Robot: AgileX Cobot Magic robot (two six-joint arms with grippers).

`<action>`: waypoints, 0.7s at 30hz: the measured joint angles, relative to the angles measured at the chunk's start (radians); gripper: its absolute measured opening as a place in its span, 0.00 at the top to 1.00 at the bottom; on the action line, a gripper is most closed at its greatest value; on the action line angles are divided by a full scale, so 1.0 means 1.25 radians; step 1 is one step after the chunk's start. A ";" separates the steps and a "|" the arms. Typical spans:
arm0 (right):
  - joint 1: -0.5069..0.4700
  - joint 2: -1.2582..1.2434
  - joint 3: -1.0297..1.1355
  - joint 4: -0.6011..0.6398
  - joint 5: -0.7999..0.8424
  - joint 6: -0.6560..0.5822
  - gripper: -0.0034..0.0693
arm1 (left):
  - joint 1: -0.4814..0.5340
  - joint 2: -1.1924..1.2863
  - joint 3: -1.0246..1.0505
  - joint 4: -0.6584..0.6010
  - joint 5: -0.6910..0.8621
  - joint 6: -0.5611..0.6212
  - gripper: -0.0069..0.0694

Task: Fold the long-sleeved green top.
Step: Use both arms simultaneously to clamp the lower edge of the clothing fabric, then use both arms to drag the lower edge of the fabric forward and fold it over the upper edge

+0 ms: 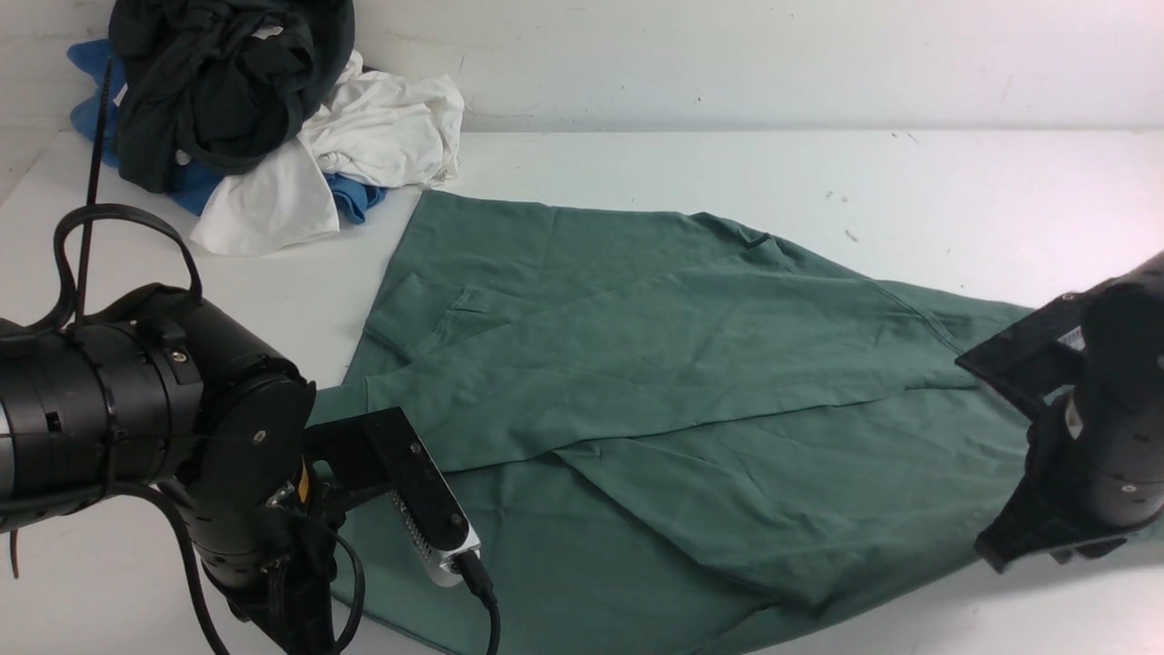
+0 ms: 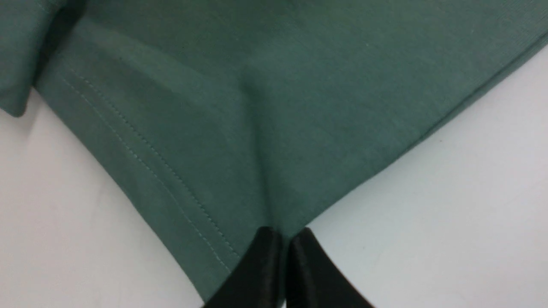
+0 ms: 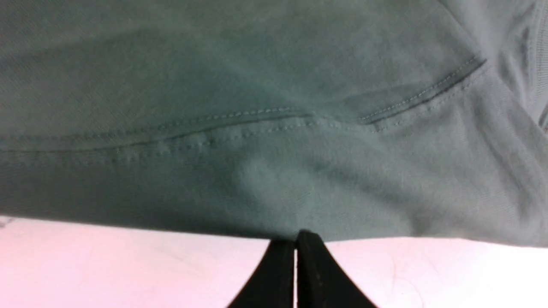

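The green long-sleeved top (image 1: 655, 364) lies spread on the white table, with a sleeve folded across its body. Its chest logo is hidden. In the left wrist view my left gripper (image 2: 283, 235) is shut on a stitched hem corner of the top (image 2: 257, 107), with cloth pinched between its black fingers (image 2: 257, 273). In the right wrist view my right gripper (image 3: 296, 239) is shut on the top's edge (image 3: 274, 171) near a seam. In the front view the fingertips of both grippers are hidden behind the arms.
A pile of black (image 1: 218, 82), white (image 1: 364, 136) and blue (image 1: 355, 196) garments sits at the far left corner. My left arm (image 1: 182, 409) is at the near left, my right arm (image 1: 1100, 428) at the right edge. White table (image 1: 818, 173) reaches back to a wall.
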 joint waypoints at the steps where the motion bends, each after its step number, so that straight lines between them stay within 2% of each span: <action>1: -0.016 -0.001 -0.014 0.026 0.014 -0.019 0.97 | 0.000 0.000 0.000 0.002 0.000 0.000 0.90; 8: -0.103 -0.001 -0.123 0.169 0.052 -0.133 0.97 | 0.000 -0.004 -0.058 0.072 0.010 -0.034 0.90; 15: -0.158 0.058 -0.296 0.180 0.088 -0.166 0.97 | 0.052 0.037 -0.255 0.106 0.025 -0.023 0.89; 21: -0.184 0.182 -0.469 0.177 0.115 -0.183 0.97 | 0.104 0.159 -0.466 0.107 0.037 0.047 0.89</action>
